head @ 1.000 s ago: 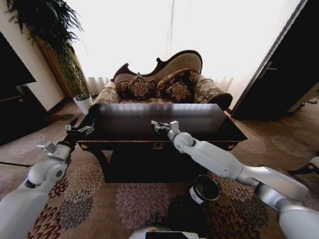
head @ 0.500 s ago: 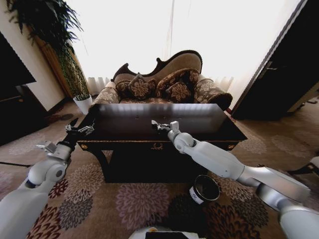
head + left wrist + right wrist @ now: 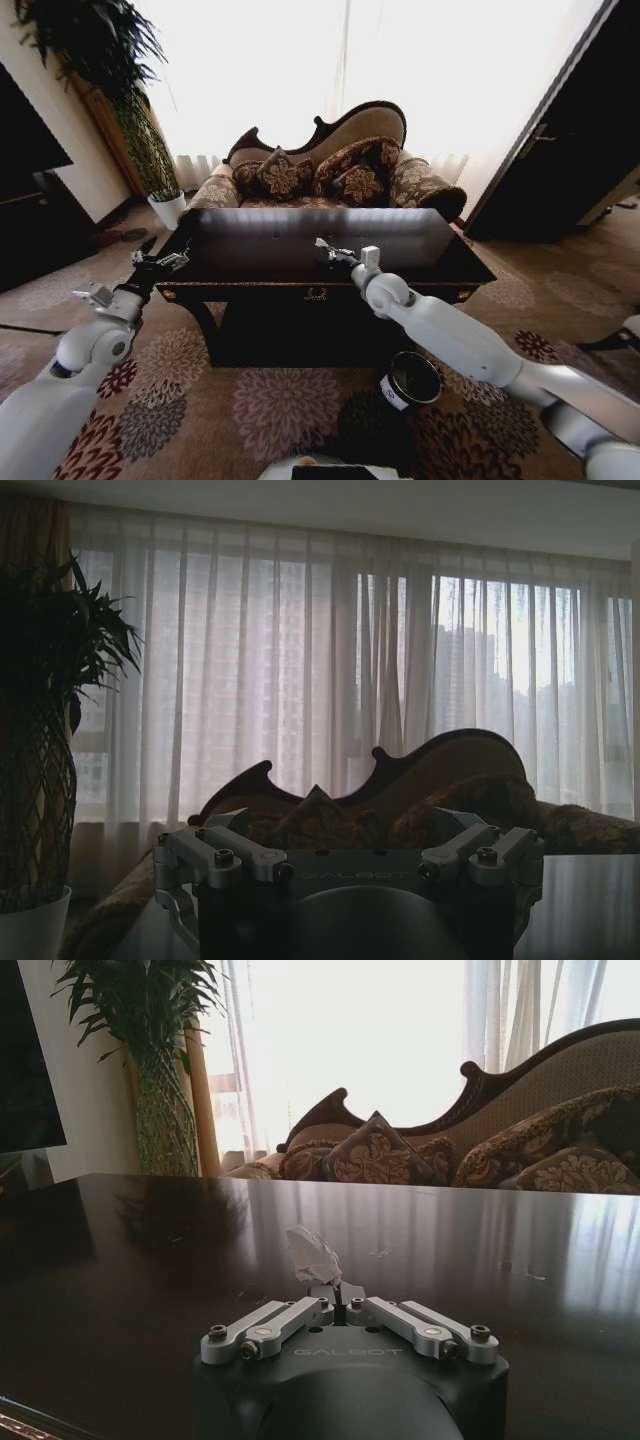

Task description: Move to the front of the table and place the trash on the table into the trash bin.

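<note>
A white tissue wad (image 3: 313,1254) is pinched between the closed fingertips of the right tool (image 3: 325,251), above the glossy bench (image 3: 420,252) near its front edge. The left tool (image 3: 160,262) hangs off the bench's left corner, fingers spread. The bin (image 3: 408,381) stands on the carpet (image 3: 270,400) below.

We are looking at a home sitting room, a carved sofa (image 3: 330,165) with cushions (image 3: 283,176) sitting before curtains (image 3: 300,670), a plant (image 3: 110,70) standing beside, floral carpet (image 3: 250,400) lying under a dark table (image 3: 330,238).
</note>
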Robot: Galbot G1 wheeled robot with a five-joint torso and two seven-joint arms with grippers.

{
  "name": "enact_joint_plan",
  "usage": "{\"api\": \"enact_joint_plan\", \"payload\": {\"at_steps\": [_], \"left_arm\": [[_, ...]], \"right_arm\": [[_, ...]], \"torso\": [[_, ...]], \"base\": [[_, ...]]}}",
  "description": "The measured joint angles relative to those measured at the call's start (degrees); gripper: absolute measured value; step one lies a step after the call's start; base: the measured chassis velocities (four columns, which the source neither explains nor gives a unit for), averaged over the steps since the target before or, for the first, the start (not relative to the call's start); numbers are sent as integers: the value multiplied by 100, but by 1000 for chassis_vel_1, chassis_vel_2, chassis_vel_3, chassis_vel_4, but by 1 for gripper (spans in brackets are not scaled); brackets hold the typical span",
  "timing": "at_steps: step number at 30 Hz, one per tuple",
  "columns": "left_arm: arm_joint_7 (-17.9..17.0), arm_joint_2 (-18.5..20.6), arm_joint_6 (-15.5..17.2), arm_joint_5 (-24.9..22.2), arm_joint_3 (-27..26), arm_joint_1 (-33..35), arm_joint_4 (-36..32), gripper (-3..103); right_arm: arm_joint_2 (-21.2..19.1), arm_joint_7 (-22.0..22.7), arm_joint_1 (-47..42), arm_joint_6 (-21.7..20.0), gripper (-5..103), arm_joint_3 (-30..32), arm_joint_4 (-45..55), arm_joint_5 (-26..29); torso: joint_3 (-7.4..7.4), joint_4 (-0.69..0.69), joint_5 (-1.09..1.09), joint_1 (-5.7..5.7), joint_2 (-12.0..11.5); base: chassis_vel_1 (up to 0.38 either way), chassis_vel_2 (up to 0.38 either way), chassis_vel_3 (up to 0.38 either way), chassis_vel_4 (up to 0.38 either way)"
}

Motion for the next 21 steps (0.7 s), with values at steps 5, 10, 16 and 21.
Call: {"api": "enact_joint_plan", "payload": {"at_steps": [5, 10, 16, 21], "left_arm": [[-2, 0, 0, 0, 0, 0, 0, 100], [-3, 0, 0, 0, 0, 0, 0, 100], [-4, 0, 0, 0, 0, 0, 1, 100], [-2, 0, 0, 0, 0, 0, 0, 100]], "right_arm": [[-401, -260, -1289, 64, 0, 1385, 605, -390], [-494, -561, -2942, 175, 0, 3056, 1295, -849], [-138, -723, -4388, 285, 0, 4482, 1727, -1067], [549, -1130, -5652, 597, 0, 5809, 1776, -1507]], "torso": [[-1, 0, -1, 0, 1], [-1, -1, -1, -1, 0], [-1, 0, -1, -1, 0], [-1, 1, -1, 0, 0]], "base": [[0, 0, 0, 0], [0, 0, 0, 0], [0, 0, 0, 0], [0, 0, 0, 0]]}}
